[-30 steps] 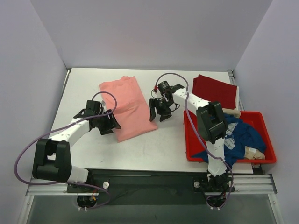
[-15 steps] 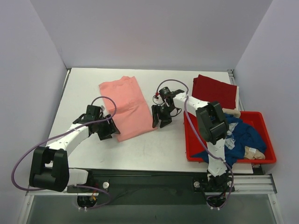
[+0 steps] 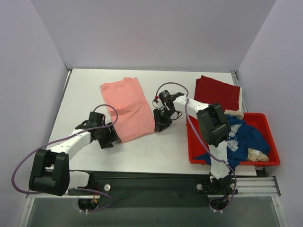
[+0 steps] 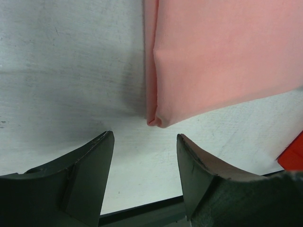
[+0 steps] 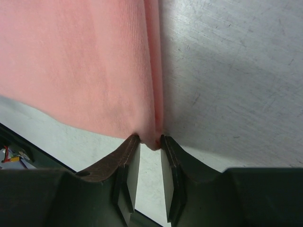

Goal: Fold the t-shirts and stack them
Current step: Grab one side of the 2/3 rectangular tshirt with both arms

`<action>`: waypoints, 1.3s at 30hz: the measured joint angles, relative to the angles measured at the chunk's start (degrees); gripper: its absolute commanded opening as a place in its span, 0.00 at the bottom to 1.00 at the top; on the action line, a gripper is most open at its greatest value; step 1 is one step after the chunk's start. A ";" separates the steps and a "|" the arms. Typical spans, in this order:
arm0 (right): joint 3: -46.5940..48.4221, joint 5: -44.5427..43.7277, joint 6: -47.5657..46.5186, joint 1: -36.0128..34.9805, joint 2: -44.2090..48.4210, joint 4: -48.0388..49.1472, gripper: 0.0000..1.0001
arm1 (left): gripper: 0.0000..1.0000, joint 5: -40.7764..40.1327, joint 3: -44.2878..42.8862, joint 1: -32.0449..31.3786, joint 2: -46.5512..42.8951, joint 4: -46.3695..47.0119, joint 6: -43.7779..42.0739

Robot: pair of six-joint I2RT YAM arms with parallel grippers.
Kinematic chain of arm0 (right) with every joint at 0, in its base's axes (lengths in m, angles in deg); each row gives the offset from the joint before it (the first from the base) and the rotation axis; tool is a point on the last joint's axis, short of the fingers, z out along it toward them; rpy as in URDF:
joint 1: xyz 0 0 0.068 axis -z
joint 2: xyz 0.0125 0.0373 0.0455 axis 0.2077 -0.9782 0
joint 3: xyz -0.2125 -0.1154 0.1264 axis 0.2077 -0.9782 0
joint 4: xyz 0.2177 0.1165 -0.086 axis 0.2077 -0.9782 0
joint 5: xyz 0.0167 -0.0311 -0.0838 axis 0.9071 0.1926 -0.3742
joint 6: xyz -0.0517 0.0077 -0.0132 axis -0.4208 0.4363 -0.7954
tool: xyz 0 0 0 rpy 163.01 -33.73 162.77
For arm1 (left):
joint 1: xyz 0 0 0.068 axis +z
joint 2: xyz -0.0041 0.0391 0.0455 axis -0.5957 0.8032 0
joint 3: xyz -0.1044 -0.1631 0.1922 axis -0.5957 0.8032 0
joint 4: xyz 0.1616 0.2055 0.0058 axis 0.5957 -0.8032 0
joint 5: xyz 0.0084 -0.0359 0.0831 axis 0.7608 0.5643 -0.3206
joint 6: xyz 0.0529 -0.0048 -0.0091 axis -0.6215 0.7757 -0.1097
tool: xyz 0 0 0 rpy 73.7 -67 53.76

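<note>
The salmon-pink t-shirt point(image 3: 128, 106) lies folded in a long strip on the white table point(image 3: 156, 151). My right gripper point(image 3: 158, 125) is at its near right corner, and in the right wrist view the gripper point(image 5: 150, 139) has its jaws pinched on that corner of the pink cloth point(image 5: 71, 61). My left gripper point(image 3: 112, 136) sits at the near left corner. In the left wrist view it point(image 4: 145, 137) stands open just short of the pink corner point(image 4: 158, 120), with bare table between the fingers. The dark red t-shirt point(image 3: 218, 92) lies folded at the back right. The navy blue t-shirt point(image 3: 246, 135) is crumpled in the tub.
A red plastic tub point(image 3: 270, 161) stands at the right front, holding the navy shirt and other cloth. Purple cables loop off both arms. The table's dark front edge point(image 4: 142, 213) runs just below the left fingers.
My right gripper has moved down to the pink shirt's near right corner and closed on it. The left gripper has slid nearer, to the near left corner, still open.
</note>
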 measured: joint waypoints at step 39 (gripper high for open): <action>-1.55 0.37 1.18 -1.05 0.15 0.94 0.00 | 0.00 0.35 -0.61 -1.33 6.64 6.21 2.03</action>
